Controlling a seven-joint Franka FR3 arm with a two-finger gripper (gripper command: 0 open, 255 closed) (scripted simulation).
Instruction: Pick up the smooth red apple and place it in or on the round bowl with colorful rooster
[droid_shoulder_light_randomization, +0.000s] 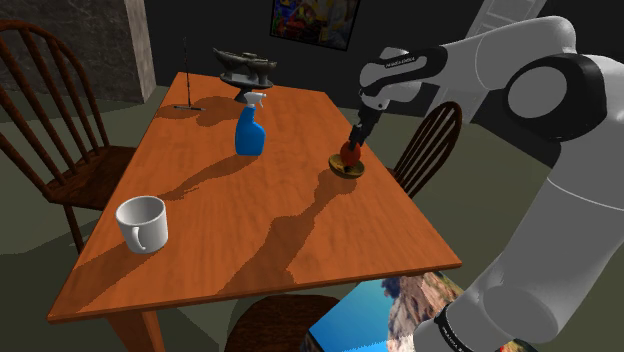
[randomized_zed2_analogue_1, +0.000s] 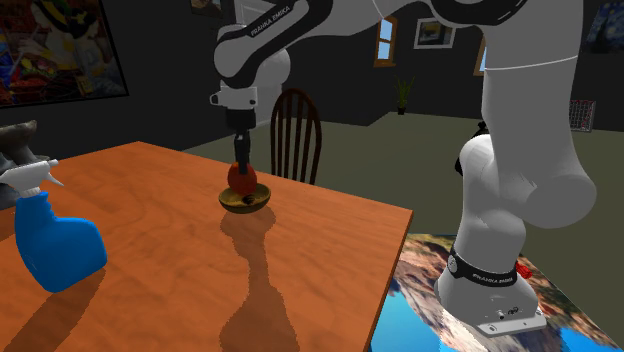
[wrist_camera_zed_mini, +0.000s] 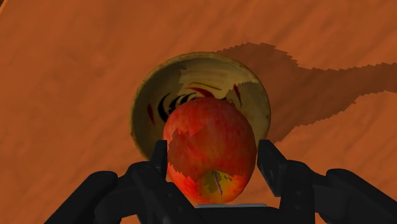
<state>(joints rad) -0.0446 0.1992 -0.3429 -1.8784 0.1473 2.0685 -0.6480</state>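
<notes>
Red apple (wrist_camera_zed_mini: 208, 151) clasped between fingers (wrist_camera_zed_mini: 157, 170), over the bowl (wrist_camera_zed_mini: 191, 71)

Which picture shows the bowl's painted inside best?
The wrist view: it looks down into the bowl, so the dark and red strokes on its pale inside show, though the apple covers part. The shoulder and second exterior views show it from the side, mainly rim and outer wall.

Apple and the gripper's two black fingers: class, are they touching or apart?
Touching. The wrist view shows both fingers pressed against opposite sides of the red apple, with no gap, clasping it.
</notes>
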